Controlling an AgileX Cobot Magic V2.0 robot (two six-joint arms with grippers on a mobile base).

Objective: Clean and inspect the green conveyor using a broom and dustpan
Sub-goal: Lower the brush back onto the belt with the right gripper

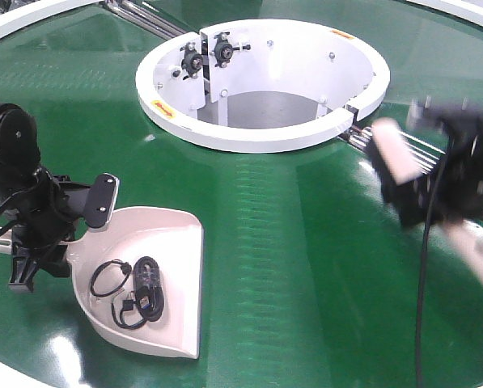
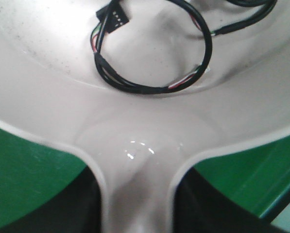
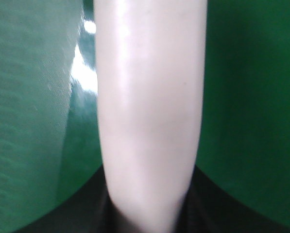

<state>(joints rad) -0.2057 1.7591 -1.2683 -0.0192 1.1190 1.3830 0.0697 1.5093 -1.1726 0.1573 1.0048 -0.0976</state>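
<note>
Left pincer (image 2: pixel 137 209) was clamped on the neck of the dustpan (image 1: pixel 170 230), dark fingers on either side of the handle in the left wrist view. The pan sat flat on the green conveyor (image 1: pixel 290 242), to the camera side and left of the round white-walled opening (image 1: pixel 257 139) and well apart from it. Its straight open lip was turned toward the right side. Inside lay a coiled black cable (image 1: pixel 141 293) with a small plug end, and fine grit speckled the pan floor. Right pincer (image 3: pixel 149 216) was closed on the broom (image 3: pixel 149 97), which hung above the belt on the right of the opening, near its rim; the front view showed arm and brush only as a blur, bristles not readable. Risks, as judged: the cable lay loose in a shallow scoop with no front wall, so any forward tilt on lifting could let it slide out over the lip. The belt was glossy and likely slick, so a hard sweep into the lip could push the pan back or twist it on its narrow neck in the grip. A thin black lead (image 1: pixel 423 291) hanging from the right arm could drag on the belt or catch. A wide swing this close could also clip the opening's wall. Materials: pan and brush were smooth, pale beige moulded plastic, the pan with raised rounded sides, the handle a slim rounded bar. The belt was dark green, faintly ribbed, with strong glare, and the opening's wall was painted white and bolted.
</note>
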